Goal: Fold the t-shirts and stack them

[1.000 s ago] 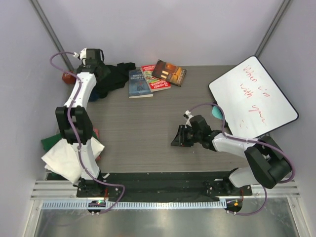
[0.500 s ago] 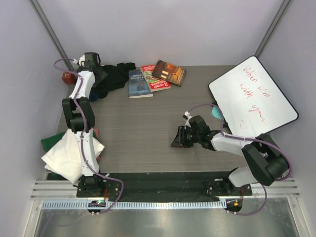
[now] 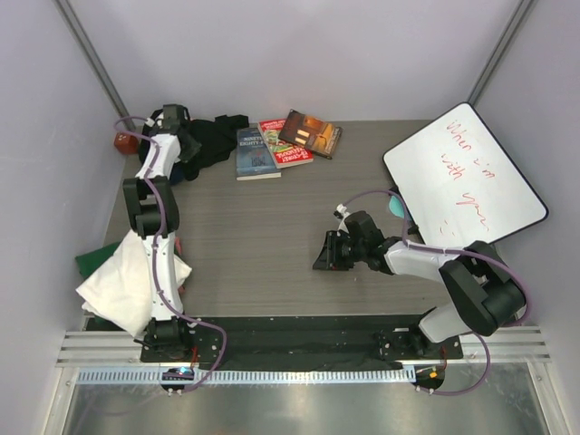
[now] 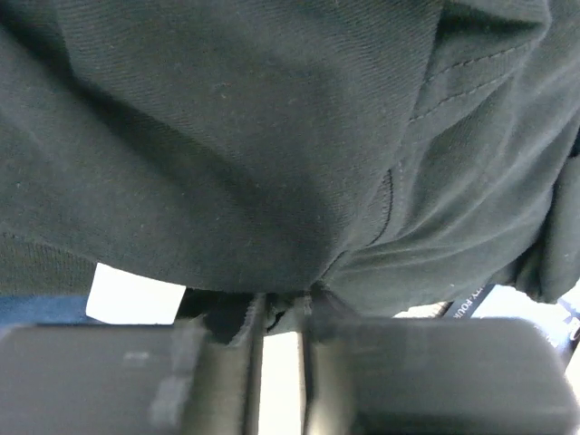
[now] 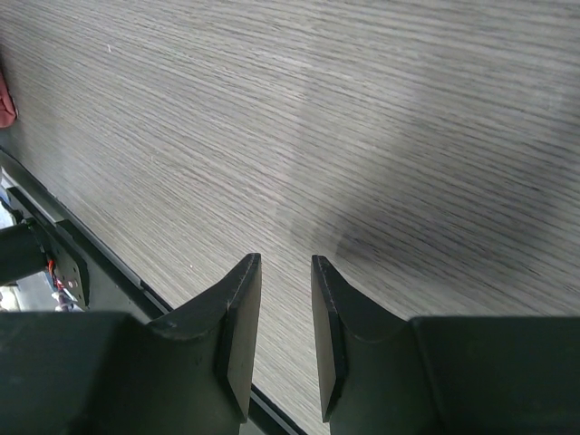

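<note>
left claw seemingly on black t-shirt

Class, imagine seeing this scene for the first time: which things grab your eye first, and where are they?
A whiteboard with red handwriting sits at the far right of the table. At the far left corner, the left hand pinches a crumpled black t-shirt, beside three colourful books. The right hand is open, empty, over bare wood mid-table.

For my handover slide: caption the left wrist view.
Left gripper pinching a fold of the black shirt, close up.
</note>
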### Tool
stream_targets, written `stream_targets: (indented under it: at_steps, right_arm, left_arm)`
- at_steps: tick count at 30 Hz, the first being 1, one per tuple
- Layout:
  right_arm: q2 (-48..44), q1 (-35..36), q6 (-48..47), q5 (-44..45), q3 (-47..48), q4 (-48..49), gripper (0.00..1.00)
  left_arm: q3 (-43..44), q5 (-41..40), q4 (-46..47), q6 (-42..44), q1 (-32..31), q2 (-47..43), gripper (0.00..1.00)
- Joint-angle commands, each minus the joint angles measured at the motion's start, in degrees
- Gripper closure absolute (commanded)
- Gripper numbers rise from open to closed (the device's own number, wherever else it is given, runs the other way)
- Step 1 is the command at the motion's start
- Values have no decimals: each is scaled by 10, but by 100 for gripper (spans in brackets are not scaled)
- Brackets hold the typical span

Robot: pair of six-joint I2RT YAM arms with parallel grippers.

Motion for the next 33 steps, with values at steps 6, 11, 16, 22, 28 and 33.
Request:
stream_targets:
  at_steps: [6, 11, 16, 22, 28, 33]
  right_arm:
    - [-8, 6, -15, -5, 16, -6, 66]
    - [-13, 10, -12, 6, 9, -6, 66]
    - [-8, 15, -6, 5, 6, 2, 66]
    - [-12, 23, 0, 4, 15, -2, 66]
    - [-21, 30, 5, 10, 9, -4, 66]
    - [-26, 33, 15, 14, 1, 2, 66]
  left_arm:
    - [-44, -12, 7, 2, -8, -20, 100]
    - [-47, -28, 28, 2, -8, -89, 100]
    - [-12, -13, 27, -7, -9, -136, 100]
    - [-22, -29, 19, -8, -9, -200, 100]
    - [-7, -25, 10, 22, -10, -243, 100]
    - [6, 2, -5, 31, -9, -239, 100]
